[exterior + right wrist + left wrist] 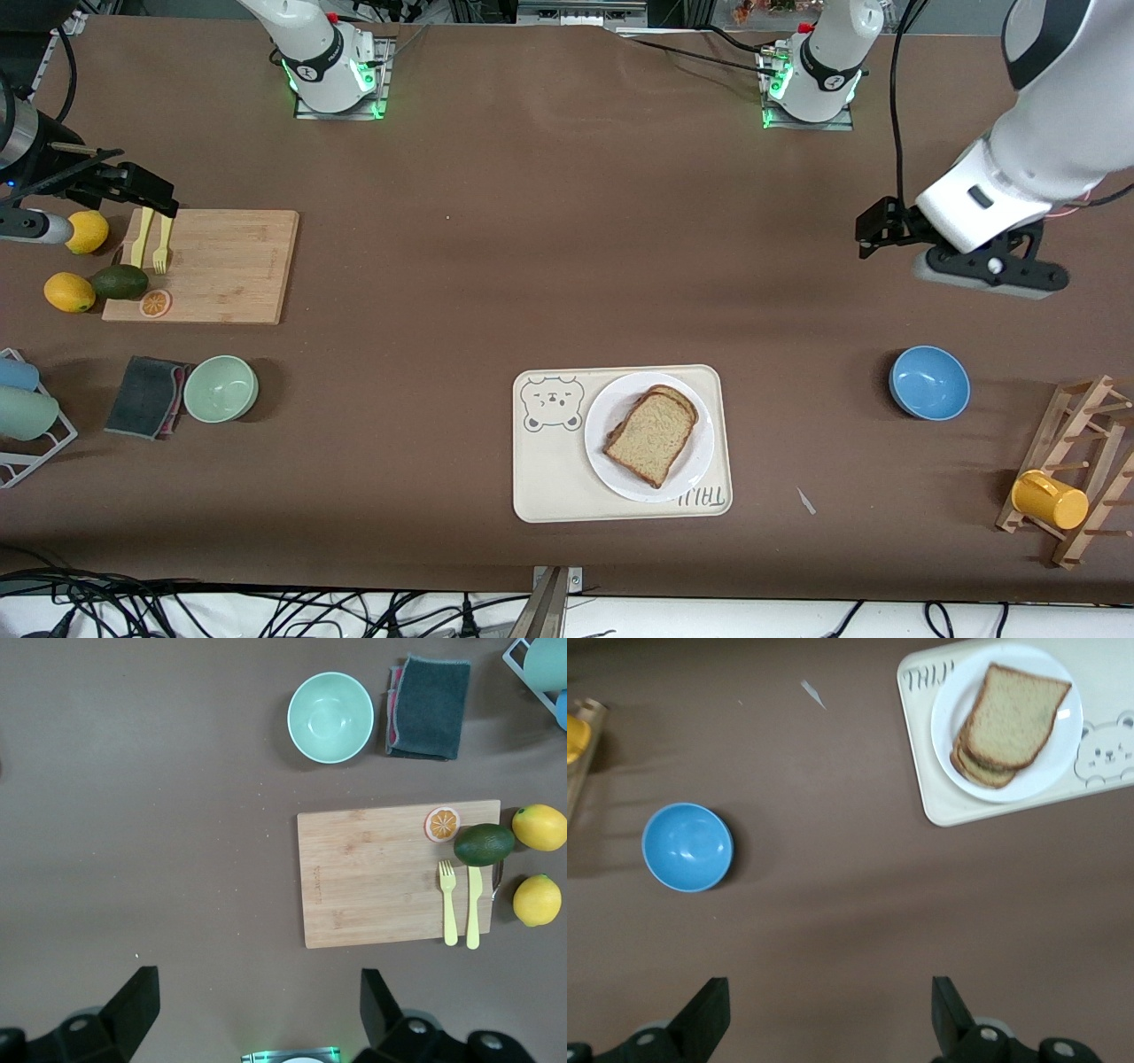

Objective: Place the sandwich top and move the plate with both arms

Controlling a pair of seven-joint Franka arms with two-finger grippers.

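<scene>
Top [656, 434] lying stacked on plate [620, 461], on tray [549, 470] | left gripper [830, 1020] hanging released above bare table near blue bowl [928, 382] | right gripper [257, 1017] hanging released above board [221, 264] edge

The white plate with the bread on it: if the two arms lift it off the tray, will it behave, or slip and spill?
The plate looks rigid and glossy, so it probably keeps its shape but could slide between hard fingers. The sandwich top only rests loosely on the stack beneath, so a tilt might shift it. The tray has a raised rim, likely blocking a sideways push.
</scene>
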